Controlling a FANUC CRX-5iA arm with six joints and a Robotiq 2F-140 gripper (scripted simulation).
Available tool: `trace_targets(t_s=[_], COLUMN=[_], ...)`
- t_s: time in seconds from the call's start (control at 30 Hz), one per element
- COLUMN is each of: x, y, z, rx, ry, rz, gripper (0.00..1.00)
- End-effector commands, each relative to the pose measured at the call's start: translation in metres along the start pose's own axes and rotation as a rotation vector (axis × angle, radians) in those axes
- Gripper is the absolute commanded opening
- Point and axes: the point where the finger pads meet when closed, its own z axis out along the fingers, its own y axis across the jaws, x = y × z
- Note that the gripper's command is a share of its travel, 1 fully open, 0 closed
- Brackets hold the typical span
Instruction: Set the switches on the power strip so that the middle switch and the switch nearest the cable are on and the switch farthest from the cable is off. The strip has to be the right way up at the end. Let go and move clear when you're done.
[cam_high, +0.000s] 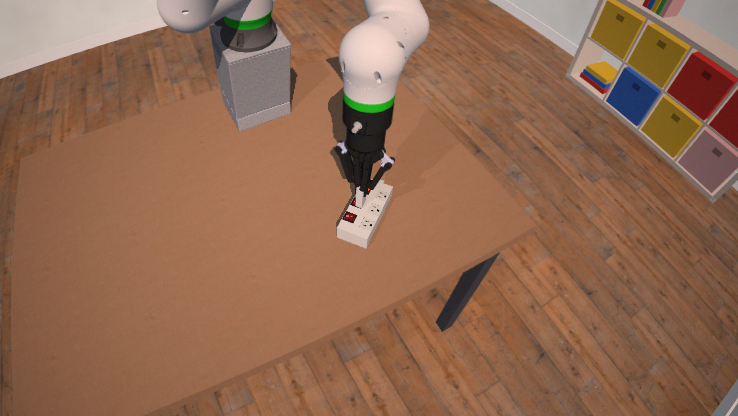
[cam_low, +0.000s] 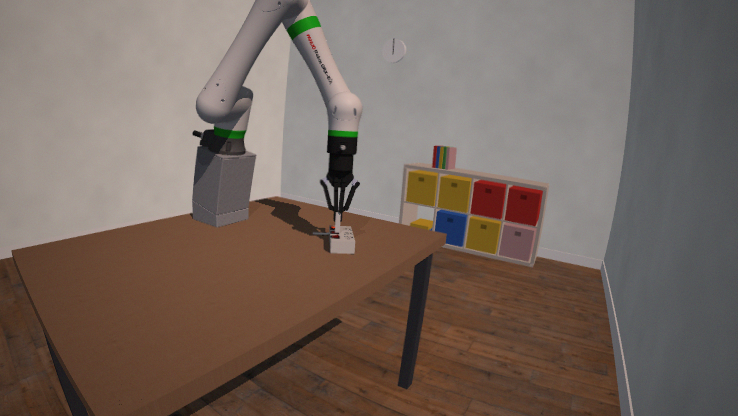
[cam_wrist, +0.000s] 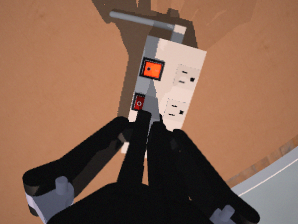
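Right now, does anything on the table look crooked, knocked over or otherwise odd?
Nothing stands out. The power strip lies flat, sockets and red switches facing up, at an angle to the table edges. The shut pincer holds nothing and points straight down over the switch row.

— How do we stand?
— Our arm (cam_low: 320, 62) rises from its pedestal, bends at the elbow and drops the forearm down, wrist (cam_high: 365, 129) near vertical.
— And our gripper (cam_high: 362, 195)?
— Pointing straight down, fingers pressed together with nothing between them, the outer linkage bars splayed to either side.
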Motion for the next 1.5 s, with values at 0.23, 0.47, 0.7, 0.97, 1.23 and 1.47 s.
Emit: trace_targets(t_s=[0.23,0.47,0.7,0.97,1.23,1.47], x=[0.000,0.000,0.000,0.000,0.000,0.000], y=[0.000,0.000,0.000,0.000,0.000,0.000], z=[0.002,0.002,0.002,-0.004,-0.026,-0.036], rx=[0.000,0.000,0.000,0.000,0.000,0.000], ry=[0.000,0.000,0.000,0.000,0.000,0.000], rz=[0.000,0.000,0.000,0.000,0.000,0.000], gripper=[0.00,0.00,0.00,0.00,0.00,0.00])
